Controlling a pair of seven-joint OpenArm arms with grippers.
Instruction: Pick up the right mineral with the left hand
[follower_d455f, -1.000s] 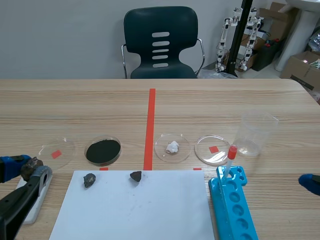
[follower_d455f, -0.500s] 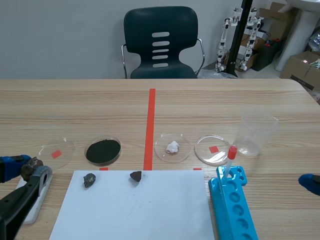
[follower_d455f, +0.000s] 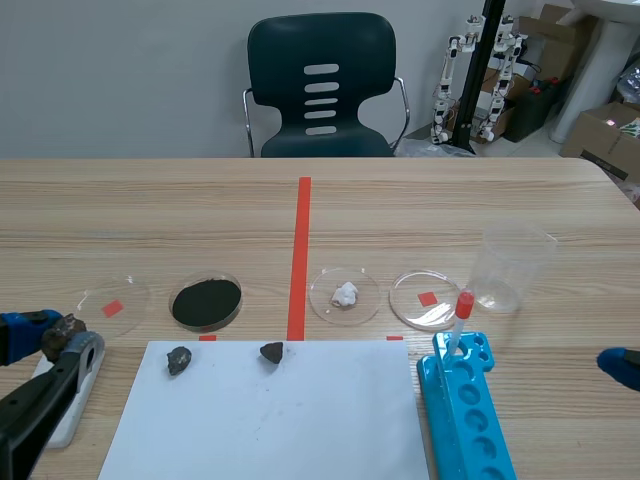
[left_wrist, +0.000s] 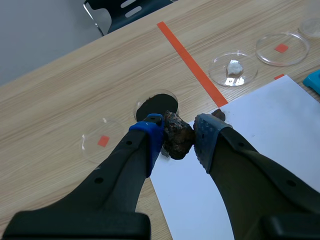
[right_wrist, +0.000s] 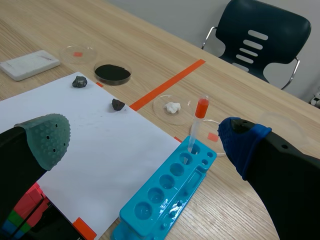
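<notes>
At far left, our left gripper (left_wrist: 178, 142) is clamped on a rough dark-brown mineral chunk (left_wrist: 177, 135), close by a white slab (follower_d455f: 72, 405). Two smaller dark stones lie on the white paper sheet (follower_d455f: 270, 425): the left stone (follower_d455f: 179, 360) and the right stone (follower_d455f: 271, 351) (just beside the orange tape line). Past the blue tube rack (follower_d455f: 468, 420), our right gripper (right_wrist: 145, 140) has its fingers wide apart, holding nothing.

Bright, even room light. I see soft, faint shadows on table (left_wrist: 60, 90) ahead of left gripper (left_wrist: 178, 137); paper (left_wrist: 260, 115) beside it bright.
</notes>
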